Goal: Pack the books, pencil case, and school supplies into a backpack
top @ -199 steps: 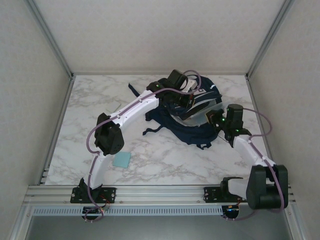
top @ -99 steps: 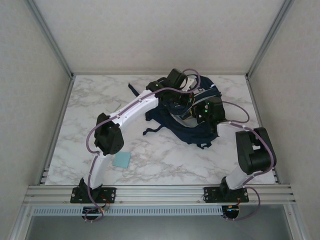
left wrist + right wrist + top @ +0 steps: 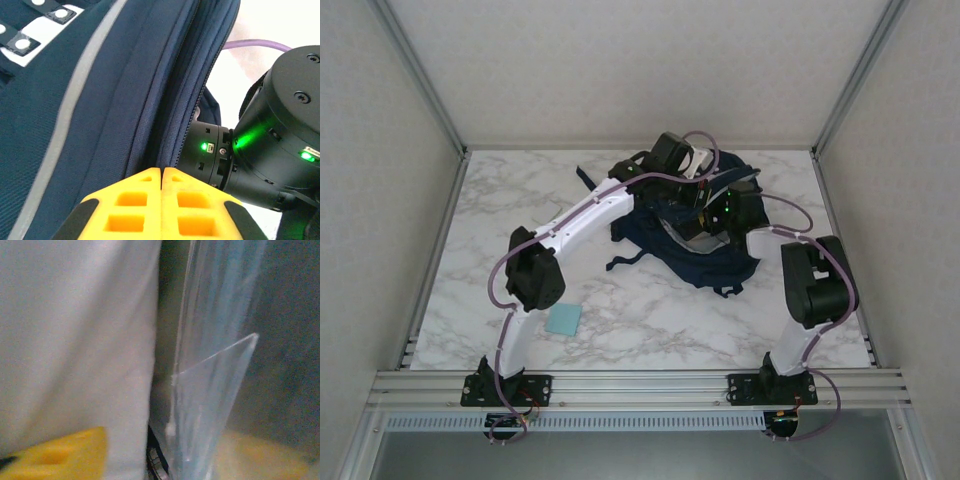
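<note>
Left hand [image 3: 161, 175] is clenched, yellow jaws pressed flat together at the zip edge of the backpack [image 3: 705, 258]. It appears to pinch the rim so the mouth gapes for loading. Right hand [image 3: 172, 442] sits inside that mouth, released, jaws parted. The clear plastic packet [image 3: 215, 390] stands upright between them beside a pale flat surface [image 3: 75, 340]. Judged: packet delivered. The light-blue pad [image 3: 563, 320] lies on the counter [image 3: 510, 210] near the left arm's base, well apart from the backpack, not yet packed.
</note>
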Tool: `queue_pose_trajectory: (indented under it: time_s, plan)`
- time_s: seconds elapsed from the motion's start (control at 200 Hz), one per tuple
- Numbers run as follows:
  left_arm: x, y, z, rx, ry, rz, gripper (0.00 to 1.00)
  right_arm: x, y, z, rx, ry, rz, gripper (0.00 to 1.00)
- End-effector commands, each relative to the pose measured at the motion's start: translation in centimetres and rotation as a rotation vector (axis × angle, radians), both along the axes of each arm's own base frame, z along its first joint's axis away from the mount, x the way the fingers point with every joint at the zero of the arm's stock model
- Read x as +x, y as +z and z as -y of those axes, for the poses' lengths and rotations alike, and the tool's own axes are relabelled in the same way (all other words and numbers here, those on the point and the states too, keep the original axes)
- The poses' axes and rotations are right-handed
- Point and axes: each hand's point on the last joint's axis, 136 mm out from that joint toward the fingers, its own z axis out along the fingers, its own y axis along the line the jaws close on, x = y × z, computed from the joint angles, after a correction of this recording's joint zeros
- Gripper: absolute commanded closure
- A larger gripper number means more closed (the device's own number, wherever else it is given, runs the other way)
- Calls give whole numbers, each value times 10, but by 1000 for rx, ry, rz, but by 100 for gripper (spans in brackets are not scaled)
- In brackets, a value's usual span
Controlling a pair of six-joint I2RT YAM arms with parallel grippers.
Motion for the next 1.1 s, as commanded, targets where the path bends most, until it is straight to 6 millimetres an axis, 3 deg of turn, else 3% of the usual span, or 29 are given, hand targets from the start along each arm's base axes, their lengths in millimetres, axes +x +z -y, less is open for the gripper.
queue_pose_trajectory:
  time_s: [0.0, 0.18, 0.425, 0.561, 0.791, 1.096]
  plan:
    - [9, 28, -12, -30, 48, 31, 100, -18, 8, 5, -52, 20, -64, 24]
    - [16, 23, -18, -17, 68, 35, 100, -51, 23, 16, -156, 95, -127, 11]
    - [21, 12, -20, -8, 81, 20, 100, -106, 53, 42, -372, 210, -122, 10]
    - [19, 8, -19, -6, 71, 4, 100, -127, 64, 63, -496, 231, -104, 11]
    - [17, 5, -21, 1, 71, -7, 100, -145, 64, 100, -716, 210, -149, 10]
    - [1, 3, -20, -25, 35, -71, 100, -144, 74, 168, -950, 6, -196, 10]
